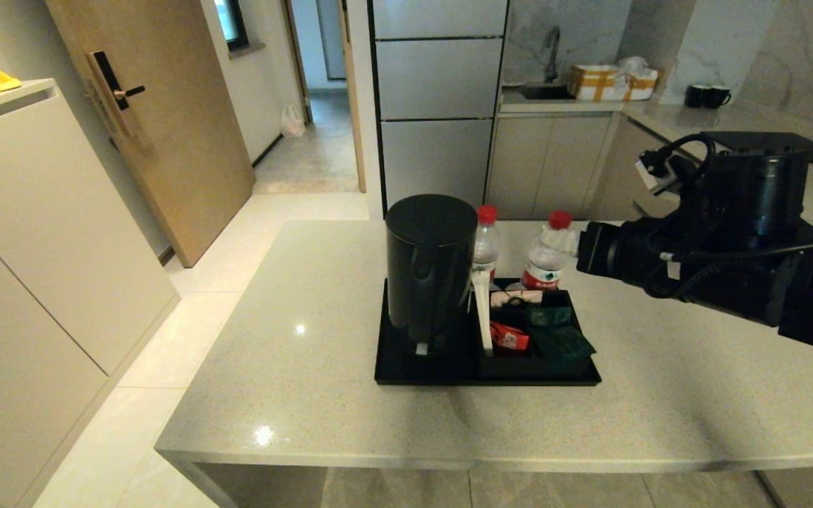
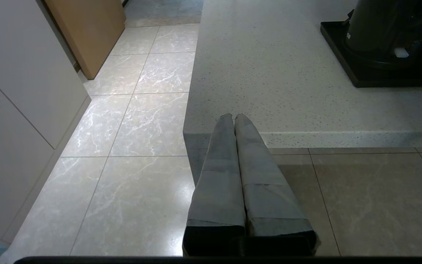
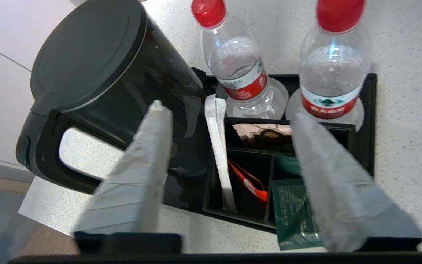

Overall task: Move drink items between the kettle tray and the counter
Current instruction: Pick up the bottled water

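The tall black kettle (image 1: 429, 268) stands on the left half of the black tray (image 1: 413, 370), in the middle of the beige counter (image 1: 293, 367). Two red-capped water bottles (image 1: 485, 247) (image 1: 544, 261) stand upright along the tray's back edge. A dark green packet (image 1: 565, 344) leans out over the front right corner of the sachet box (image 1: 512, 367). My right gripper (image 3: 228, 112) hovers open above the tray, with the kettle (image 3: 97, 80) beyond one finger and the green packet (image 3: 293, 209) beside the other; it holds nothing. My left gripper (image 2: 233, 116) is shut and empty, low by the counter's front left corner.
A long white sachet (image 3: 218, 146) and a red sachet (image 3: 249, 181) lie in the box. The right arm (image 1: 731, 247) reaches in from the right above the counter. Behind it is a worktop with a black cooktop (image 1: 766, 141) and dark mugs (image 1: 706, 95). Tiled floor and cabinets lie to the left.
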